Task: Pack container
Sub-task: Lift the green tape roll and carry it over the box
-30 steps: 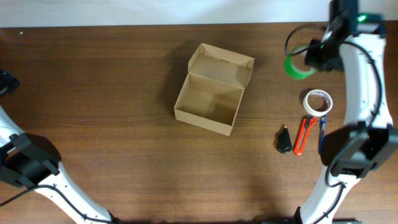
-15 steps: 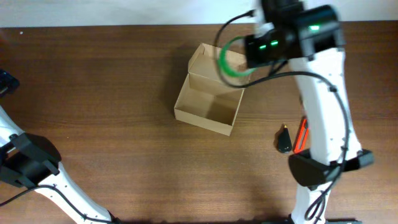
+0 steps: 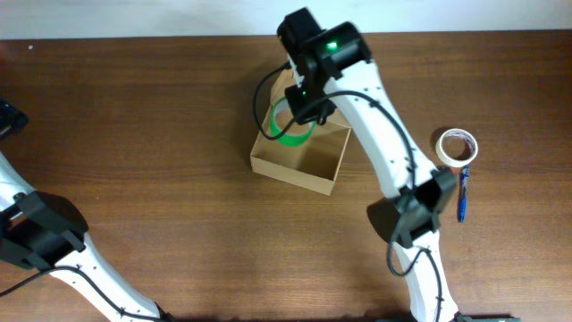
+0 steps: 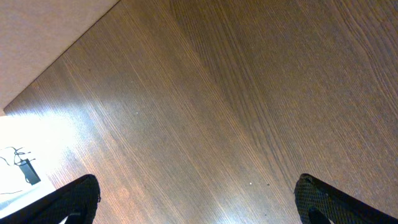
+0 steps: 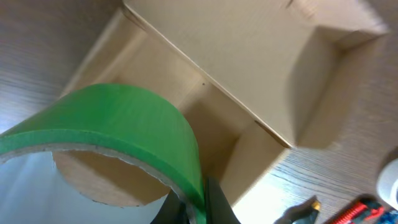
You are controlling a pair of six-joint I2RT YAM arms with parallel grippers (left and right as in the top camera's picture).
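Now the step: the right pincer (image 5: 200,202) is pinched shut on the edge of the green tape roll (image 3: 291,139) and holds it over the box (image 3: 288,172).
Where the box is: in the middle of the table (image 3: 134,134), with its lid flap open at the far side. I can see nothing inside it.
How to do it well: I think the roll should go down low, inside the walls, before the pincer lets go. Then it will not bump the rim or roll away.
Watch out: the roll hangs near the back-left corner, close to the lid fold. A small move toward the middle looks safer.
Left pincer (image 4: 196,208): wide open, holding nothing, over bare wood far from the box.
Table top: dark brown wood, flat and a bit shiny.
Other things: a white tape roll (image 3: 457,148) and a blue pen (image 3: 462,201) lie on the right arm's side, well apart from the box.
Room: a pale strip runs along the far edge of the table.
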